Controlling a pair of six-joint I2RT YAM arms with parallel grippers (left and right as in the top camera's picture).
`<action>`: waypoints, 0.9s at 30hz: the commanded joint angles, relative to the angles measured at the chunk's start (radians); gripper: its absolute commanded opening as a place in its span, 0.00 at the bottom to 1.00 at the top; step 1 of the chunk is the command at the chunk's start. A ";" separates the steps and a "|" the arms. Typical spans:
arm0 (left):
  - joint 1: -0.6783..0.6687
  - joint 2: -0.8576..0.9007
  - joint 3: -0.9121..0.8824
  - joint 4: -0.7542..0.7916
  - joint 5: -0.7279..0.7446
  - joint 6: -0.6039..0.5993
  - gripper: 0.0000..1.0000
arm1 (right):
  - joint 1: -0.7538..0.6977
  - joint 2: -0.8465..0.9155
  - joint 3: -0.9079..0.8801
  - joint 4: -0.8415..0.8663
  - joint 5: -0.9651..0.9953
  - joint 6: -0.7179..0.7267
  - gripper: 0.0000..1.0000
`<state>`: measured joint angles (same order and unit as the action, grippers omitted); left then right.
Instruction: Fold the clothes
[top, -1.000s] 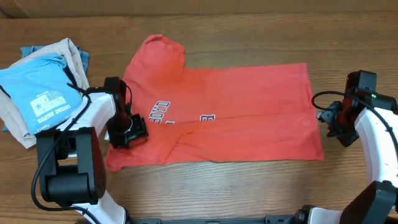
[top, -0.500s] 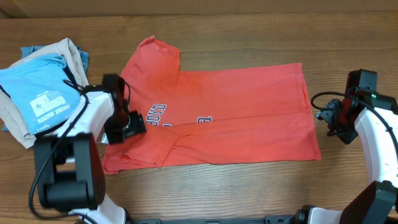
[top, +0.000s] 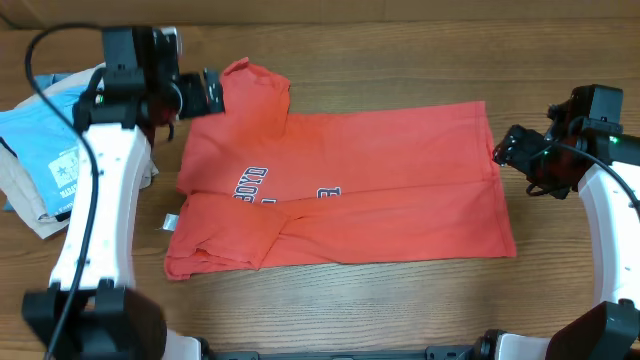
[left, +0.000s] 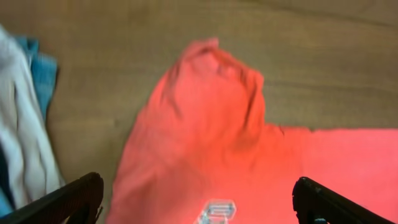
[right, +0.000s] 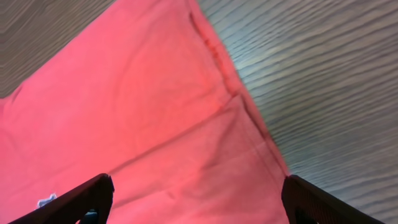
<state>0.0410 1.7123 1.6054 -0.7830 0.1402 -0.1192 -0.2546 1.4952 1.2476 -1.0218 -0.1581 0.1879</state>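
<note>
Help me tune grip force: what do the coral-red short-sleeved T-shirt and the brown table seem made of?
Coral-red short-sleeved T-shirt: probably soft cotton knit, matte; it creases and shows stitched hems. Brown table: wood or wood-look laminate, faint sheen; streaked grain shows.

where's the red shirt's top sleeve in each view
overhead: sleeve upper left of centre, above the shirt's body.
left wrist: sleeve mid-frame, upper half.
right wrist: not in it; only the shirt near its hem edge.
shared landmark: chest lettering, also at the left wrist view's bottom edge.
</note>
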 joint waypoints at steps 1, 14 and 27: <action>0.006 0.150 0.079 0.032 -0.018 0.085 1.00 | 0.003 -0.010 0.024 0.003 -0.053 -0.039 0.91; 0.028 0.475 0.138 0.332 -0.016 0.143 0.95 | 0.003 -0.010 0.024 -0.027 -0.053 -0.039 0.91; 0.030 0.613 0.138 0.414 0.037 0.159 0.75 | 0.003 -0.010 0.024 -0.027 -0.052 -0.035 0.91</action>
<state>0.0662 2.3032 1.7161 -0.3824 0.1577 0.0265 -0.2543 1.4952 1.2476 -1.0500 -0.2058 0.1562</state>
